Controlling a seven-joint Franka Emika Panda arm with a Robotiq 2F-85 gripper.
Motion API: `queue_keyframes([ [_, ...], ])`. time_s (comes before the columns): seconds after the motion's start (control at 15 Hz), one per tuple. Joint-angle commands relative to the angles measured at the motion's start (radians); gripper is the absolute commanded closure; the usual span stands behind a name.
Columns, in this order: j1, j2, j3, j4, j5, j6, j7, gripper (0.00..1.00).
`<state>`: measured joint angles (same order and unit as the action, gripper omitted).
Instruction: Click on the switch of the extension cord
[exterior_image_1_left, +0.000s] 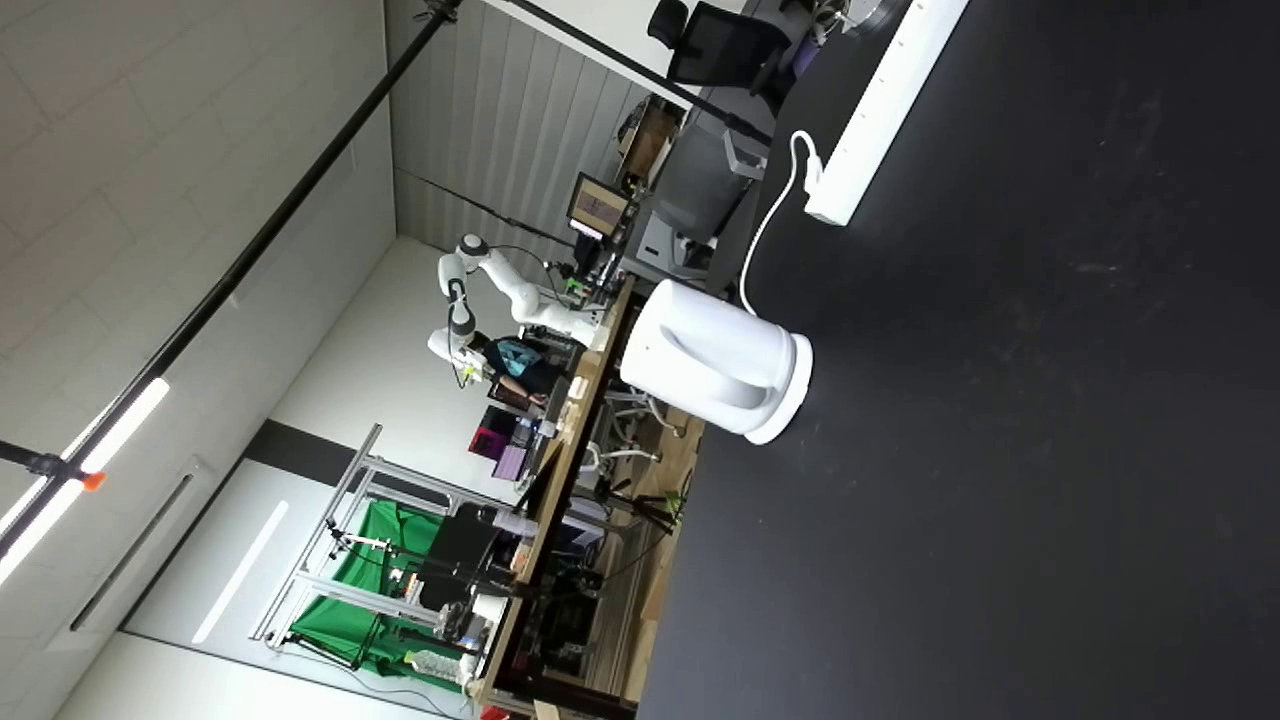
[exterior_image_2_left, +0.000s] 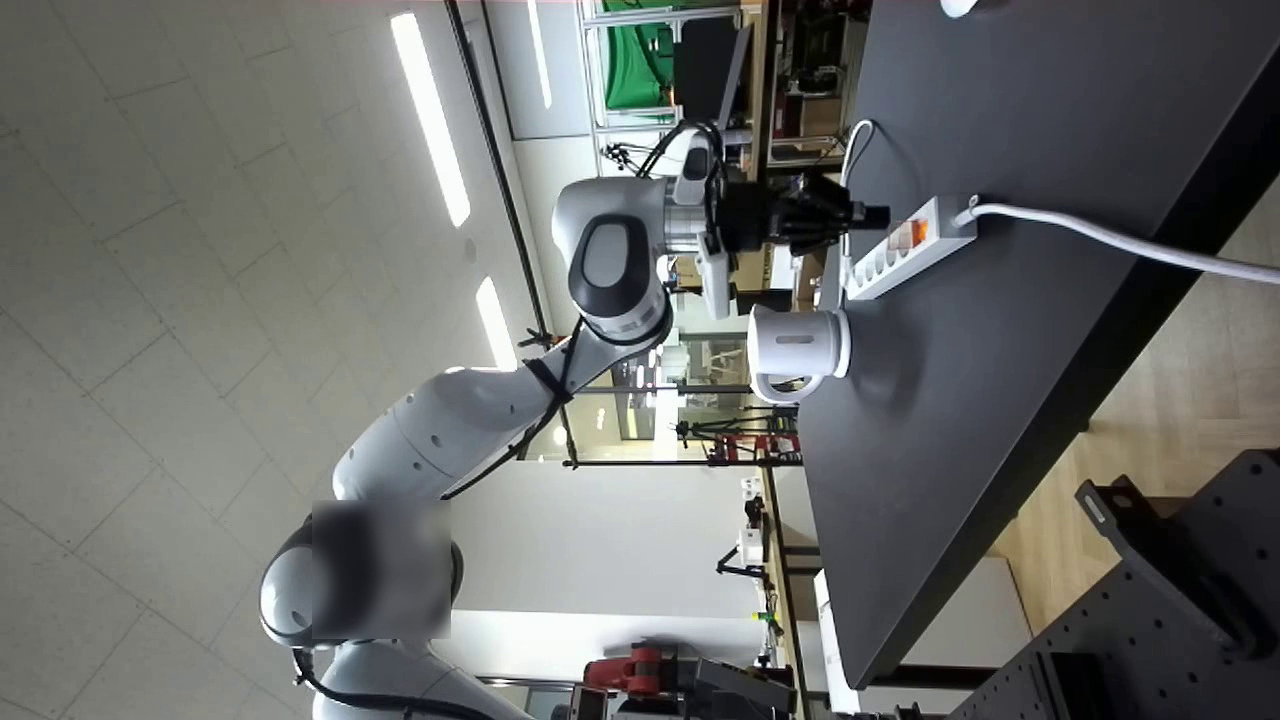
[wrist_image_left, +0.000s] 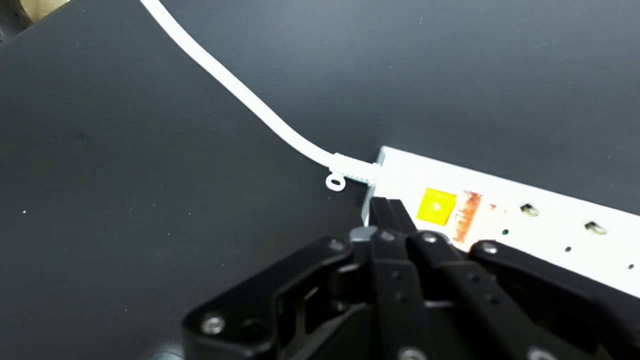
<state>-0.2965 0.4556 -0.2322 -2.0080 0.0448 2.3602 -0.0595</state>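
The extension cord is a long white power strip lying on the dark table. It shows in both exterior views and in the wrist view. Its switch looks yellow with a bright spot in the wrist view and orange in an exterior view. A white cable leaves the strip's end near the switch. My gripper is shut and empty. Its fingertips appear over the strip's end, beside the switch. In an exterior view the gripper points down, apart from the strip.
A white kettle-like appliance stands on the table beyond the strip's far end, also in an exterior view. A thin white cable runs from a plug on the strip toward it. The table edge shows in an exterior view.
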Motion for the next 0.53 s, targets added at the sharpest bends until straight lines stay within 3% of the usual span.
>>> queue_keyframes([
  [0.0, -0.011, 0.018, 0.02, 0.02, 0.039, -0.022, 0.016, 1.0],
  [0.47, -0.009, 0.016, 0.057, -0.031, 0.139, 0.049, 0.014, 1.0],
])
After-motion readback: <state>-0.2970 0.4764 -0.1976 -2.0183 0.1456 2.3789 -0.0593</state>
